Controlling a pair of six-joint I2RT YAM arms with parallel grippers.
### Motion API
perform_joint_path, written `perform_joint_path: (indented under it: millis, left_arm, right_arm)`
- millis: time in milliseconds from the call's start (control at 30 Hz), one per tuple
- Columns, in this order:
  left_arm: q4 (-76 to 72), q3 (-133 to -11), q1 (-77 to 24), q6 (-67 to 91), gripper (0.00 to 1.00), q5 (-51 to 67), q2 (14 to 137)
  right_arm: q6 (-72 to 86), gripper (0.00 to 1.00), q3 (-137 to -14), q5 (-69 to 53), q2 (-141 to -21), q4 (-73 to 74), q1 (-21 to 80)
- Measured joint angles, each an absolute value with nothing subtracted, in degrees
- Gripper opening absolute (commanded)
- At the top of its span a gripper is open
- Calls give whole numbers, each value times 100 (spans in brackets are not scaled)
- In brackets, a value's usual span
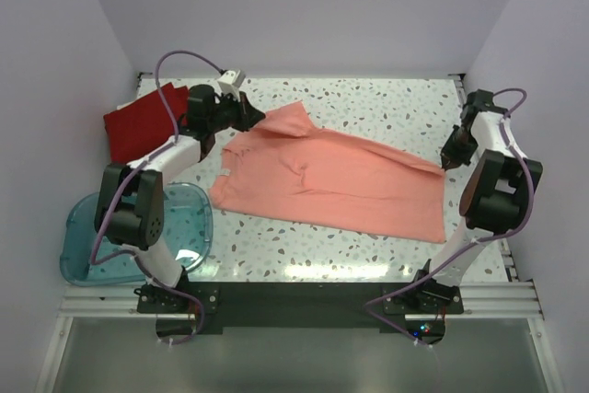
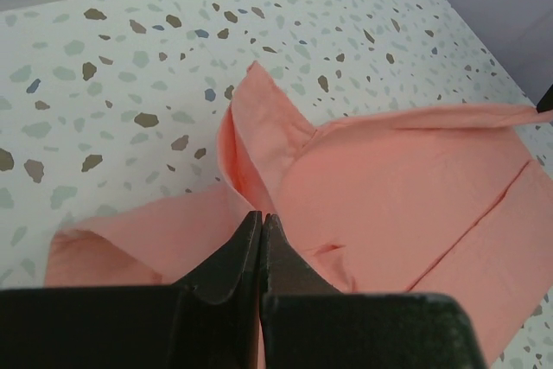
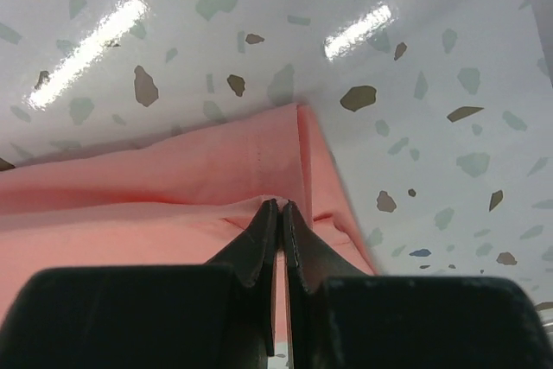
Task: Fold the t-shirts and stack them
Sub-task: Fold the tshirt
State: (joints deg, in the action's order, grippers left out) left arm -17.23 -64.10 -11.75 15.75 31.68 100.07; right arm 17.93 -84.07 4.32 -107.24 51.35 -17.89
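A robotics lab test cell is indicated: a speckled counter (image 1: 386, 103) is boxed in by plain pale walls (image 1: 304, 6) on 3 sides, w/ a left arm (image 1: 147, 200) & right arm (image 1: 492, 195) bolted to a black plate (image 1: 304, 308) on an alu. rail (image 1: 101, 299); purple cables (image 1: 157, 73) are left exposed.

A glossy white terrazzo-patterned table top (image 1: 386, 103), speckled with grey, brown and bluish chips, is boxed in by a plain pale lavender-grey back wall (image 1: 304, 6), left wall (image 1: 46, 89) and right wall (image 1: 552, 62), which meet its far, left and right edges. Along its near edge runs a silver aluminium rail (image 1: 101, 302) carrying a black mounting plate (image 1: 304, 306), with a dull grey-green surface (image 1: 294, 356) below. Overhead light leaves soft white glare patches (image 1: 313, 269) on the top by that near edge, and bright streaks (image 3: 86, 49) in the right wrist view.
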Motion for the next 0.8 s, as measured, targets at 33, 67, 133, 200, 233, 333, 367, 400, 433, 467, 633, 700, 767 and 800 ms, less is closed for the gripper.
perform_joint_path:
  millis: [33,67,133,200,233,333,367,400,433,467,633,700,767,800]
  left_arm:
    - [-1682,-6316,-1175,1535,0,3151,9845]
    - [-1649,-6235,-1175,1516,0,3127,9695]
    - [-1597,-6086,-1175,1470,0,3103,9411]
    - [-1557,-5948,-1175,1422,0,3092,9179]
    - [-1551,-5863,-1175,1406,0,3068,9065]
    - [-1479,-5627,-1175,1382,0,2998,8792]
    - [-1455,-5553,-1175,1380,0,2974,8726]
    - [-1426,-5485,-1175,1378,0,2958,8670]
    - [-1396,-5419,-1175,1376,0,2939,8624]
    - [-1376,-5347,-1175,1372,0,2921,8573]
    - [-1186,-5096,-1175,1337,0,2816,8326]
    - [-1116,-5037,-1175,1293,0,2716,8226]
    - [-1096,-4969,-1175,1280,0,2620,8090]
    - [-1079,-4952,-1175,1278,0,2565,8020]
  right_arm:
    - [1789,0,-8355,469,-10659,5140,-1789]
    - [1787,0,-8302,502,-10586,5140,-1789]
    - [1780,0,-8195,552,-10449,5135,-1789]
    - [1772,0,-8093,611,-10324,5142,-1789]
    - [1769,0,-8036,657,-10265,5133,-1789]
    - [1767,0,-7867,753,-10180,5124,-1789]
    - [1767,0,-7822,797,-10175,5120,-1789]
    - [1769,0,-7778,812,-10175,5120,-1789]
    - [1769,0,-7745,827,-10175,5131,-1789]
    - [1769,0,-7732,843,-10175,5146,-1789]
    - [1772,0,-7732,941,-10175,5153,-1789]
    - [1774,0,-7732,958,-10171,5164,-1789]
    - [1774,0,-7701,961,-10151,5157,-1789]
    - [1774,0,-7653,963,-10121,5153,-1789]
